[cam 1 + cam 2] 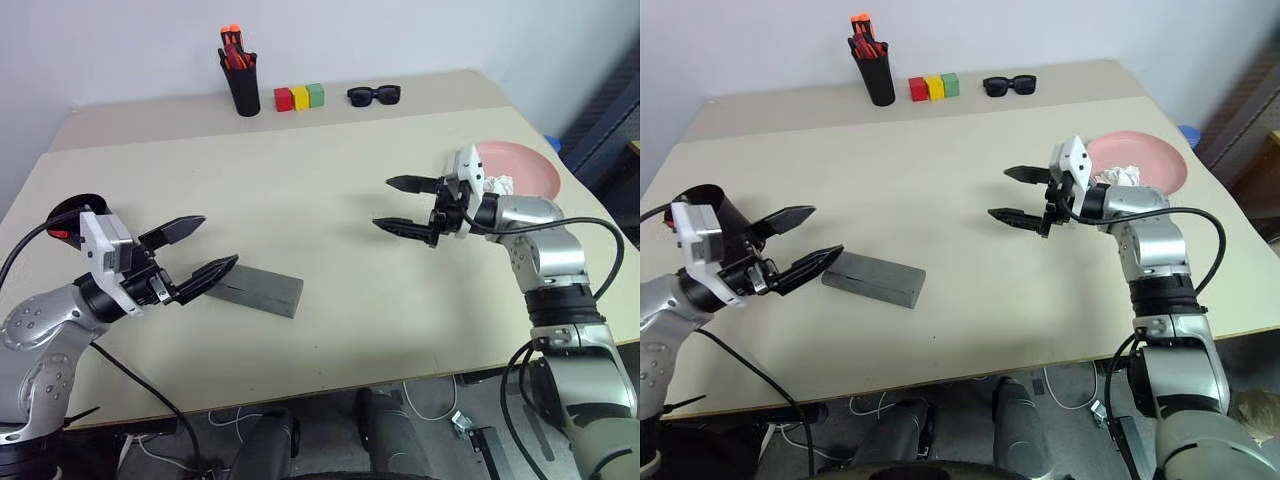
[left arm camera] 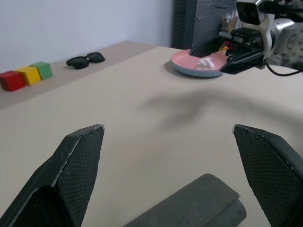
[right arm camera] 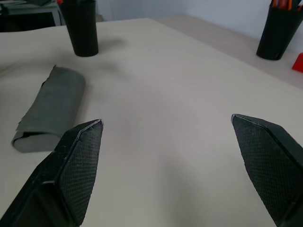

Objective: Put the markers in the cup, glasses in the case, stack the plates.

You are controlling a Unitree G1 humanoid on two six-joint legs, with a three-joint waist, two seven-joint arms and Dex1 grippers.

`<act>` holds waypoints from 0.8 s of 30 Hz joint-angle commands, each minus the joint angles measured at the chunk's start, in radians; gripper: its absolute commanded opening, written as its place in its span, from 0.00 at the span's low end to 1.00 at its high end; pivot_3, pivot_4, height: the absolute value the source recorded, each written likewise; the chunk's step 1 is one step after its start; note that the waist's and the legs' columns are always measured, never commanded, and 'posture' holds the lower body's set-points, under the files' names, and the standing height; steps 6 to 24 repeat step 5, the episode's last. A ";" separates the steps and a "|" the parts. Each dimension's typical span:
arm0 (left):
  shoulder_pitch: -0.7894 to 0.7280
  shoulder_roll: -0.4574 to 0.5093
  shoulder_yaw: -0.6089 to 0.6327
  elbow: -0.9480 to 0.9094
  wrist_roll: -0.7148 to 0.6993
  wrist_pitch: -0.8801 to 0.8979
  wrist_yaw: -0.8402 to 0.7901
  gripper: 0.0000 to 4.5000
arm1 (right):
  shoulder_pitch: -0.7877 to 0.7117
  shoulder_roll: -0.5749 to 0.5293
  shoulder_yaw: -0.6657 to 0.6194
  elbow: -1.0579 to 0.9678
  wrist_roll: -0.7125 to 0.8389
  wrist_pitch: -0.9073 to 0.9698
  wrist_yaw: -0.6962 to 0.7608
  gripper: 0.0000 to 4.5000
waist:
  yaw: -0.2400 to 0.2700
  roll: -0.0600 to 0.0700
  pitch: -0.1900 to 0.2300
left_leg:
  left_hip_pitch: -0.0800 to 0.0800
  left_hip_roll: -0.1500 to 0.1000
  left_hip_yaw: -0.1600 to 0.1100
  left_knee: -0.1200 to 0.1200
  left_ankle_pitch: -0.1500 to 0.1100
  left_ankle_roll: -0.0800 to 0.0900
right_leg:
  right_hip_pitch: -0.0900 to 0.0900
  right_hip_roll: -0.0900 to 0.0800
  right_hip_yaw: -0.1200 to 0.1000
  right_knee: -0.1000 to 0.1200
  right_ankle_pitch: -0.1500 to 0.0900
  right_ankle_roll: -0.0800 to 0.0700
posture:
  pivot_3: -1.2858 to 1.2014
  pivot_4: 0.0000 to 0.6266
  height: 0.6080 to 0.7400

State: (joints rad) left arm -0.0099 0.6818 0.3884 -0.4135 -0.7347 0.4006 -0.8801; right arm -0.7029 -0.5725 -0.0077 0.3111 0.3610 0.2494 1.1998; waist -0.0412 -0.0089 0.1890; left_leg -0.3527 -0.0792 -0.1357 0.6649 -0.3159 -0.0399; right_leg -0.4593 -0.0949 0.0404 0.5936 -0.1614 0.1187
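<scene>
Your left claw (image 1: 197, 250) hangs wide apart, empty, just over the grey case (image 1: 258, 289) lying shut on the table (image 1: 300, 200). Right claw (image 1: 398, 205) is spread too, holding nothing. Cup (image 1: 710, 205) sits behind your left wrist, pink plate (image 1: 525, 165) far right.

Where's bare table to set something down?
Widest free patch: mid-table between the case and the right gripper. Another strip between that and the pen pot, blocks and sunglasses. Crowded: pink plate corner.
</scene>
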 commanded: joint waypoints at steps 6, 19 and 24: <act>-0.060 -0.032 -0.053 0.033 0.025 -0.047 -0.007 1.00 | 0.032 -0.037 -0.017 -0.167 0.027 0.099 -0.041 0.98 | 0.002 0.000 0.000 | 0.000 0.000 0.000 0.000 0.000 0.000 | 0.000 0.000 0.000 0.000 0.000 0.000 | 0.52 0.24 1.00; -0.060 -0.032 -0.053 0.033 0.025 -0.047 -0.007 1.00 | 0.032 -0.037 -0.017 -0.167 0.027 0.099 -0.041 0.98 | 0.002 0.000 0.000 | 0.000 0.000 0.000 0.000 0.000 0.000 | 0.000 0.000 0.000 0.000 0.000 0.000 | 0.52 0.24 1.00; -0.060 -0.032 -0.053 0.033 0.025 -0.047 -0.007 1.00 | 0.032 -0.037 -0.017 -0.167 0.027 0.099 -0.041 0.98 | 0.002 0.000 0.000 | 0.000 0.000 0.000 0.000 0.000 0.000 | 0.000 0.000 0.000 0.000 0.000 0.000 | 0.52 0.24 1.00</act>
